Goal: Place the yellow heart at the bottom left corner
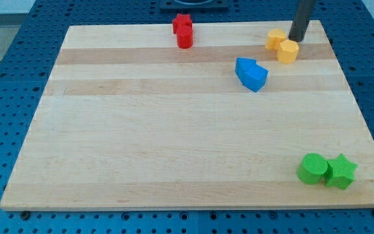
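The yellow heart lies near the board's top right corner and touches a second yellow block, roughly hexagonal, just below and right of it. My tip stands right of the heart and just above the second yellow block, close to both. I cannot tell whether it touches either one. The board's bottom left corner is far from the heart.
A red star and a red cylinder sit together at the top middle. Blue blocks lie below and left of the yellow pair. A green cylinder and a green star sit at the bottom right.
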Action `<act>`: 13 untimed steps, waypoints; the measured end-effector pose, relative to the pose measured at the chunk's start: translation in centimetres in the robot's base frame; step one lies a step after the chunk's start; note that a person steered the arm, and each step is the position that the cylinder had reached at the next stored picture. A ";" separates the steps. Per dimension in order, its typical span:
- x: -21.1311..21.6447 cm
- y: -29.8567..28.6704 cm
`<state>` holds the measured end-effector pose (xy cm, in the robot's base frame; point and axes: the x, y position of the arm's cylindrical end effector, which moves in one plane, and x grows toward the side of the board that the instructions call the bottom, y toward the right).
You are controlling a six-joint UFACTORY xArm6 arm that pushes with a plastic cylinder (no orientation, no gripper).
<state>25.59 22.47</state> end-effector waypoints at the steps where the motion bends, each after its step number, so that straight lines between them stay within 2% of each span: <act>1: 0.0 -0.7; 7: 1.5 -15.6; 11: 6.5 -26.5; 13: 10.6 -28.7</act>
<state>36.22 -6.25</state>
